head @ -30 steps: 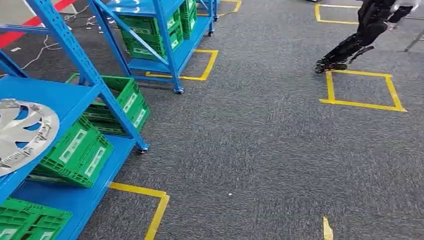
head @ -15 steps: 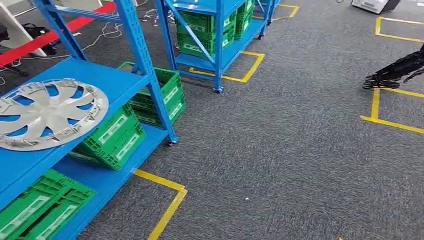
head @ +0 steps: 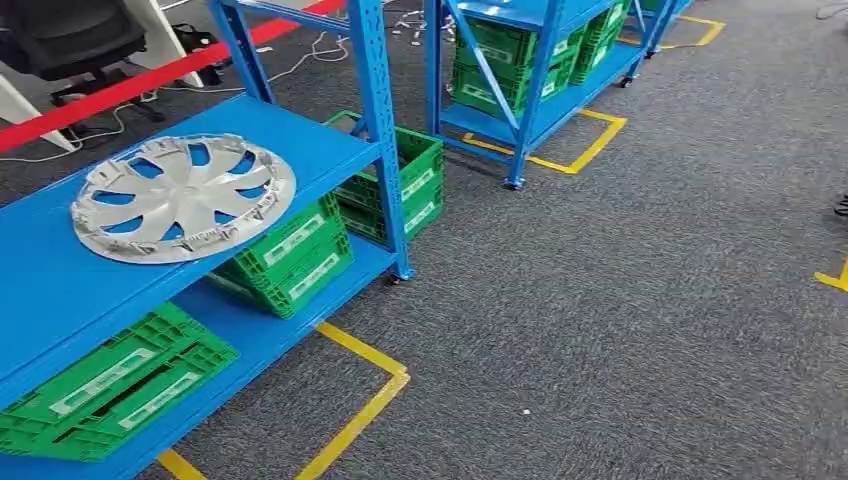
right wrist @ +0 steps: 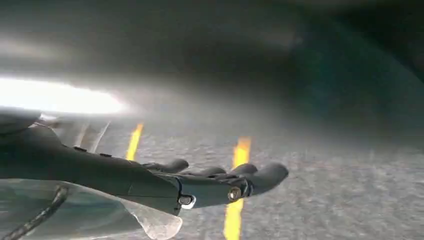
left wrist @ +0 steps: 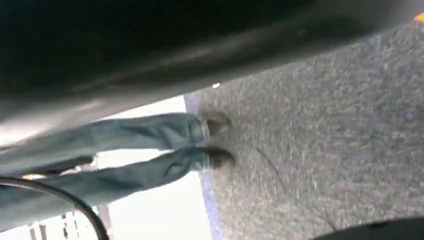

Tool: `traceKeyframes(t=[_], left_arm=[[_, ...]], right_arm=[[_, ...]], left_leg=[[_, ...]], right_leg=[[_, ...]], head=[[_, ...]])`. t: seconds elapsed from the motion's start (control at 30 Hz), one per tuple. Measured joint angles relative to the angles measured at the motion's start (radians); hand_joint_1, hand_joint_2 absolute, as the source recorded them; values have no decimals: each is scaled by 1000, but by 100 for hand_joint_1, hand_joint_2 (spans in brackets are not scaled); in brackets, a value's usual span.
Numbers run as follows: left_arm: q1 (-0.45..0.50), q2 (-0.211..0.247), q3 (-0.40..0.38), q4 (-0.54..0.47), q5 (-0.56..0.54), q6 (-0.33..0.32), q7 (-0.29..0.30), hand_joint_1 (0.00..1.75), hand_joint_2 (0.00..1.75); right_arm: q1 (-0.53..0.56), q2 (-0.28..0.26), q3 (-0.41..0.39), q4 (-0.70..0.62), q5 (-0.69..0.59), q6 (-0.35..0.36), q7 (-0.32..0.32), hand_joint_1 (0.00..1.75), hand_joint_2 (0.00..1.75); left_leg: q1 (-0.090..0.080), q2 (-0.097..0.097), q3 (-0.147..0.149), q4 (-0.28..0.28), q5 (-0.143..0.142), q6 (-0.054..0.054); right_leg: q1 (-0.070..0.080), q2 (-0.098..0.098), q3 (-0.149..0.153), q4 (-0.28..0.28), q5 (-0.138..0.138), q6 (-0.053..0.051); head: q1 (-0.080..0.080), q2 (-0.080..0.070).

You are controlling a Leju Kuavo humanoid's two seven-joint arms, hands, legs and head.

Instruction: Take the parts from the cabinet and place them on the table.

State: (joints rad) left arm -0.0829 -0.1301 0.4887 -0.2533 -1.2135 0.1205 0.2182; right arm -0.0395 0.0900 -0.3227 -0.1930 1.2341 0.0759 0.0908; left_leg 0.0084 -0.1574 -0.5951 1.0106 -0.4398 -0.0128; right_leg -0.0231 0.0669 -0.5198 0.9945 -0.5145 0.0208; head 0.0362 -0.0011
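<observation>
The hubcap (head: 183, 197) lies flat on the blue shelf (head: 60, 290) at ten o'clock. The right hand (right wrist: 200, 182) hangs over carpet, released, fingers straight. Left hand: cannot tell.

Grey carpet (head: 620, 300) with yellow tape (head: 365, 400); beyond the near blue rack (head: 375, 120), a second rack (head: 530, 90) holding green crates (head: 500, 60).
</observation>
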Motion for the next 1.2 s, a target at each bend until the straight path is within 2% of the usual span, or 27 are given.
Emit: traceKeyframes(t=[0.03, 0.07, 0.1, 0.17, 0.2, 0.23, 0.3, 0.33, 0.37, 0.5, 0.53, 0.57, 0.6, 0.67, 0.7, 0.73, 0.77, 0.8, 0.83, 0.87, 0.9, 1.0, 1.03, 1.07, 1.1, 1.17, 1.2], left_arm=[[1, 1, 0, 0, 0, 0, 0, 0, 0], [-2, 0, 0, 0, 0, 0, 0, 0, 0], [-4, 0, 0, 0, 0, 0, 0, 0, 0], [-6, -2, 2, 0, 0, 1, 0, 0, 0], [-4, -2, 2, 0, 0, 0, 0, 0, 0], [-2, -2, 2, 0, 0, 1, 0, 0, 0], [1, -1, 2, 0, 0, 1, 0, 0, 0], [0, 0, 2, 0, -1, 1, 0, 0, 0], [-5, 2, 2, 0, -1, 1, 0, 0, 0], [-2, 2, 2, 0, -2, 2, -1, 0, 0], [-1, 0, 2, 0, -2, 1, -1, 0, 0], [-3, 1, 2, 0, -3, 1, -1, 0, 0], [-7, 2, 2, 0, -3, 1, -1, 0, 0], [-10, 0, 2, 0, -3, 1, -1, 0, 0], [-8, 0, 2, 0, -3, 1, -1, 0, 0], [-5, 0, 2, 0, -3, 1, -1, 0, 0], [-4, 0, 2, 0, -3, 1, -1, 0, 0], [-4, 0, 2, 0, -3, 2, -1, 0, 0], [-6, 0, 2, 0, -3, 3, -1, 0, 0], [-7, 0, 2, 0, -3, 4, -1, 0, 0], [-11, 0, 2, 0, -3, 5, -1, 0, 0], [-1, 0, 4, 0, -3, 5, -1, 0, 0], [1, 8, 5, 0, -3, 5, -1, 0, 0], [1, 3, 5, 0, -3, 5, -1, 0, 0], [-2, 3, 5, 0, -5, 4, 0, 0, 0], [-6, 2, 5, 0, -5, 4, 0, 0, 0], [-6, 1, 5, 0, -5, 4, 0, 0, 0]], right_arm=[[0, -2, 0, 0, 0, -1, 0, 0, 0], [1, -3, 0, 0, 0, -1, -2, 0, 0], [4, -3, 0, 0, -1, -2, -2, 0, 0], [6, -4, 0, 0, -2, -1, -2, 0, 0], [6, -5, 0, 0, -1, -1, -2, 0, 0], [5, -6, 0, 0, -1, -1, -3, 0, 0], [4, -6, 0, 0, -1, -1, -3, 0, 0], [3, -6, 0, 0, -1, -1, -3, 0, 0], [4, -6, 0, 0, -1, 0, -3, 0, 0], [-7, -6, 0, 0, -1, 0, -5, 0, 0], [-8, -6, 0, -1, 0, 0, -5, 0, 0], [-7, -8, 0, 0, 0, 0, -6, 0, 0], [-5, -8, 0, 0, 0, 0, -6, 0, 0], [-4, -9, 0, 0, 0, 0, -6, 0, 0], [-3, -9, 0, 0, 0, 0, -8, 0, 0], [-3, -9, 0, 0, 0, 0, -11, 0, 0], [-6, -9, 0, 0, 1, 0, -11, 0, 0], [-7, -9, 0, 0, 2, 0, -11, 0, 0], [-7, -10, 0, 0, 3, 0, -11, 0, 0], [-3, -10, 0, 2, 3, 0, -10, 0, 0], [-2, -10, 0, 3, 4, -1, -11, 0, 0], [-5, -10, 0, 3, 10, 0, -10, 0, 0], [-5, -9, 1, 3, 13, 0, -11, 0, 0], [-5, -9, 1, 3, 15, 0, -11, 0, 0], [-4, -9, 1, 3, 16, 0, -12, 0, 0], [0, -9, 1, 4, 19, 0, -11, 0, 0], [2, -9, 1, 4, 20, 0, -11, 0, 0]], left_leg=[[-2, 35, -4, 13, -14, -2], [-4, 93, -27, 63, -48, -5], [-3, 124, -60, 135, -86, -9], [-1, 146, -128, 289, -148, -13], [0, 148, -135, 309, -145, -14], [0, 150, -120, 285, -122, -13], [-2, 167, -29, 122, -38, -4], [-7, 201, 21, 32, -9, 6], [-22, 246, 34, 4, -32, 16], [-21, 202, 26, -7, -23, 38], [-12, 194, 33, -16, -16, 44], [-9, 184, 32, -17, -13, 50], [-7, 171, 29, -17, -11, 52], [-8, 146, 26, -17, -10, 54], [-7, 133, 27, -17, -10, 54], [-6, 118, 28, -17, -10, 53], [-4, 103, 30, -16, -10, 51], [-2, 89, 31, -14, -10, 48], [1, 75, 31, -11, -11, 42], [-2, 62, 27, -6, -13, 34], [-4, 47, 16, 5, -13, 27], [2, 18, 4, -2, -1, 7], [3, 26, 3, 5, -8, 4], [-6, 93, -8, 33, -30, 0], [-5, 126, -38, 96, -69, -4], [-2, 146, -114, 261, -144, -7], [-1, 148, -135, 310, -156, -8]], right_leg=[[0, -19, 5, -5, 3, -6], [2, -34, 6, -7, 2, -15], [5, -51, 6, -7, 1, -18], [12, -90, 7, -7, -2, -22], [13, -105, 8, -7, -3, -23], [15, -118, 9, -7, -4, -23], [18, -143, 16, -7, -8, -21], [19, -155, 21, -7, -11, -19], [26, -166, 21, -6, -15, -14], [29, -206, 31, -10, -19, 4], [23, -165, 23, -2, -30, 13], [21, -110, 6, 37, -56, 16], [18, -84, -29, 110, -94, 19], [14, -68, -114, 277, -158, 26], [13, -68, -140, 319, -160, 28], [12, -68, -139, 305, -134, 30], [11, -67, -116, 246, -87, 31], [8, -61, -78, 158, -36, 32], [2, -36, -37, 67, 9, 34], [-3, 18, -16, 20, 1, 35], [-5, 20, -9, -1, -6, 24], [1, -11, -5, 8, -2, 1], [-6, -26, -3, 2, 3, -7], [-4, -37, -1, 2, 2, -13], [-1, -53, -2, 2, 0, -19], [4, -89, -1, 2, -3, -23], [5, -104, -1, 2, -4, -25]], head=[[0, 0], [-11, 0], [-12, 0], [-12, 0], [-11, 0], [-12, 0], [-13, 0], [-12, 0], [-11, 0], [-12, 0], [-12, 0], [-4, 0], [-2, 0], [-2, 0], [-2, 0], [-2, 0], [-2, 0], [-2, 0], [-2, 0], [-1, 0], [-1, 0], [0, 0], [-1, 0], [-8, 0], [-16, 0], [-14, 0], [-14, 0]])
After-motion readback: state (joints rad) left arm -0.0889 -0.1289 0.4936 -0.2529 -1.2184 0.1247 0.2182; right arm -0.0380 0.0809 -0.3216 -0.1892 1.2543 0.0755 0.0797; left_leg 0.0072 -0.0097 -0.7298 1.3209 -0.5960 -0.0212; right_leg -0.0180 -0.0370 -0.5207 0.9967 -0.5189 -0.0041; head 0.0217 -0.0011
